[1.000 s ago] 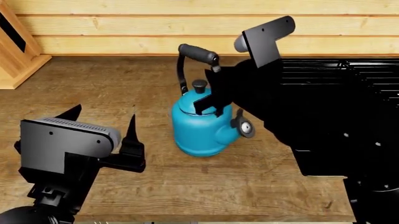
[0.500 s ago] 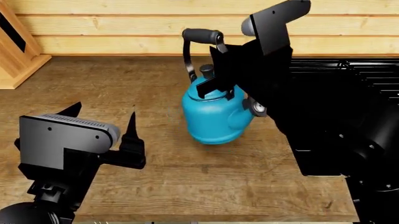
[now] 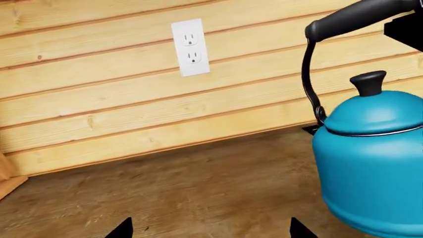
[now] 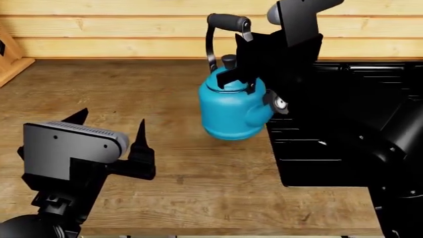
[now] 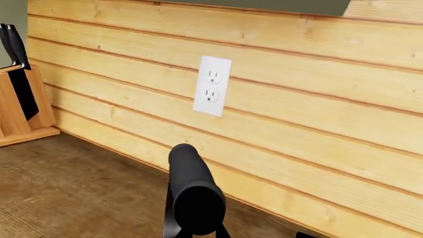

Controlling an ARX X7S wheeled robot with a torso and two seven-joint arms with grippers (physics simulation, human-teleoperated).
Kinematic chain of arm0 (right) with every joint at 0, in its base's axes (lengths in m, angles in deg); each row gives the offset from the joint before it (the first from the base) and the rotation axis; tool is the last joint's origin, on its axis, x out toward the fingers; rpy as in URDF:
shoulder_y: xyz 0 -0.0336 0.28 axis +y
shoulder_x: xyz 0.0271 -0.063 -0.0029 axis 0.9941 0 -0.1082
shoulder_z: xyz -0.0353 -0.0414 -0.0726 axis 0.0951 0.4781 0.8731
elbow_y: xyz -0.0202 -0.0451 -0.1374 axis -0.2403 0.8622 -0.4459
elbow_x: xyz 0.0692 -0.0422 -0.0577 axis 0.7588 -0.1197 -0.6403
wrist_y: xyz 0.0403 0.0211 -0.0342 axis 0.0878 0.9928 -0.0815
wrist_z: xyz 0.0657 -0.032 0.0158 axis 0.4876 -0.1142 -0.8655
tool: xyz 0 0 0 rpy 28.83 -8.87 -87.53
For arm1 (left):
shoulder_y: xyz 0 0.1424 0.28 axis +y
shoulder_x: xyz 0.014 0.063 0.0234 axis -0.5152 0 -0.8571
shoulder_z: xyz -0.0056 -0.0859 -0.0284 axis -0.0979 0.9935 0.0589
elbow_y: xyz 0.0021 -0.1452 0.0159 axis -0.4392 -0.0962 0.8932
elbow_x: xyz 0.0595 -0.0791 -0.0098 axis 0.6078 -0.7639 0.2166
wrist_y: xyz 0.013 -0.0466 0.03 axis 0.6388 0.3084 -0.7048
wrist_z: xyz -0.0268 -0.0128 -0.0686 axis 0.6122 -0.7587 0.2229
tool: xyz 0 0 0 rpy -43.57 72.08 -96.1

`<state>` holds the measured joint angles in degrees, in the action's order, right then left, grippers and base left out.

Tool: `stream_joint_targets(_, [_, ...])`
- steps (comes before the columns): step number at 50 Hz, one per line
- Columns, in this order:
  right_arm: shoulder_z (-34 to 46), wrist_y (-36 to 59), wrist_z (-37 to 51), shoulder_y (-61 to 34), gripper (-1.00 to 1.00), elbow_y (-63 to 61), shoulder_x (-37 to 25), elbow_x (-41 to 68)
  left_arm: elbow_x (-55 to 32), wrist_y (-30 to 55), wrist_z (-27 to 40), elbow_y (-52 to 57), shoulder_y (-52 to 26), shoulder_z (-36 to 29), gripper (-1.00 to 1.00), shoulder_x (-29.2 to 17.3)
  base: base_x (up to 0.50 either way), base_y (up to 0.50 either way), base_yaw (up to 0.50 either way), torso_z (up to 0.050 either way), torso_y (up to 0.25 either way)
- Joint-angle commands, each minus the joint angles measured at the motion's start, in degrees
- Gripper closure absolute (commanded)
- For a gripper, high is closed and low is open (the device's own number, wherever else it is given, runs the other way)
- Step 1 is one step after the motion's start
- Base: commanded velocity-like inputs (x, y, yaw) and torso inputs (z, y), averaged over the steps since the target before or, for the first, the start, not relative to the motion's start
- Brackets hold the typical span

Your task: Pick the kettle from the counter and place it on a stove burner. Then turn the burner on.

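Note:
The teal-blue kettle (image 4: 231,111) hangs upright a little above the brown counter (image 4: 132,84), close to the left edge of the black cooktop (image 4: 343,124). My right gripper (image 4: 246,59) is shut on the right side of the kettle's black arched handle (image 4: 228,22). The right wrist view shows the handle grip (image 5: 191,191) up close, between the jaws of the right gripper (image 5: 198,233). My left gripper (image 4: 110,121) is open and empty, low over the counter to the left of the kettle. In the left wrist view the left gripper (image 3: 210,230) shows only its fingertips, with the kettle (image 3: 373,163) to one side.
A plank wall with a white outlet (image 3: 187,47) runs along the back of the counter; the outlet also shows in the right wrist view (image 5: 213,92). A wooden knife block (image 5: 20,104) stands at the far left of the counter. The ridged grate bars (image 4: 370,74) cover the cooktop.
My right gripper has lifted the kettle off the counter and carried it to the right and away from me, toward the cooktop. The left gripper has stayed put.

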<state>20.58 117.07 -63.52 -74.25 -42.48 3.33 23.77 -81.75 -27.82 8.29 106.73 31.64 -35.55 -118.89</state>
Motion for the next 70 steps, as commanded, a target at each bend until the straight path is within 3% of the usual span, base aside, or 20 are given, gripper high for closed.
stream_joint_targets(1, [-1.9, -0.5, 1.5, -0.8, 1.00, 0.4, 0.0, -1.7, 1.2, -0.6, -0.5, -0.3, -0.3, -1.5, -1.00, 0.0, 0.00, -0.34, 0.00, 0.000, 0.000])
stream_joint_targets(50, [-1.7, -5.0, 5.4, -1.0, 1.00, 3.8, -0.1, -8.1, 0.9, -3.1, -0.2, -0.4, 1.0, -1.6, -1.00, -1.6, 0.00, -0.27, 0.00, 0.000, 0.001])
stream_joint_targets(70, [1.9, -11.8, 3.2, 0.2, 1.00, 9.8, 2.5, -14.2, 2.5, -5.5, -1.0, -0.6, 3.3, -1.7, -1.00, -2.0, 0.00, 0.00, 0.00, 0.000, 0.001])
